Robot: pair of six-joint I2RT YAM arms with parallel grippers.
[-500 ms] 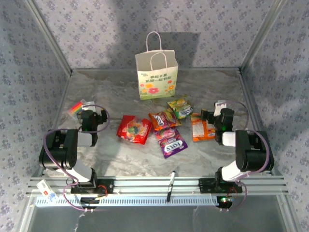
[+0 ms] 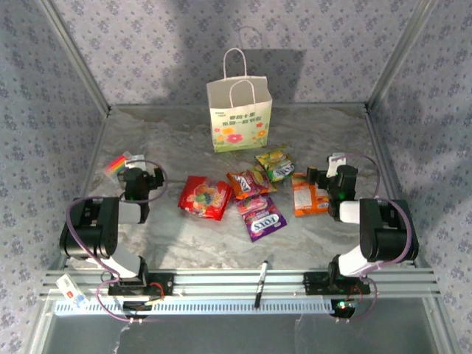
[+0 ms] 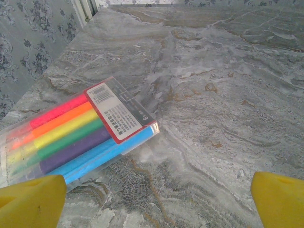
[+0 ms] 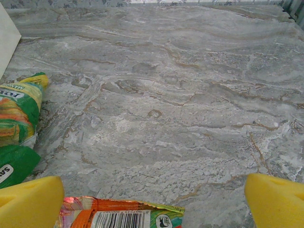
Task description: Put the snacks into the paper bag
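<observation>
**A:** Anything changed from half a second back?

**B:** Nothing I can spot. Both arms sit as they did, and all five packets lie where they lay.

**A:** And the grippers?

**B:** The left gripper (image 3: 154, 199) has its jaws spread wide, with bare marble between its yellow fingertips (image 3: 31, 202). A clear pack of coloured markers (image 3: 78, 135) lies ahead of it, off to the left and untouched. The right gripper (image 4: 153, 203) is spread just as wide and holds nothing. The end of the orange packet (image 4: 123, 216) lies flat close by one of its fingertips.

**A:** Where are the bag and the snacks?

**B:** The paper bag (image 2: 239, 114) stands upright at the far middle of the marble table (image 2: 169, 140), handles up. The snacks form a loose cluster in front of it. The red packet (image 2: 205, 198) is leftmost. The orange-pink packet (image 2: 248, 183) and the purple "FOXS" packet (image 2: 262, 217) touch in the middle. The yellow-green packet (image 2: 274, 165) lies nearest the bag, and the orange one is rightmost.

**A:** What room is there to move?

**B:** There is bare marble between the left gripper and the red packet, on either side of the bag, and across the far right corner. Patterned walls close off the back and sides. A black pen (image 2: 261, 284) lies across the aluminium rail (image 2: 221, 280) at the near edge, between the two bases.
</observation>
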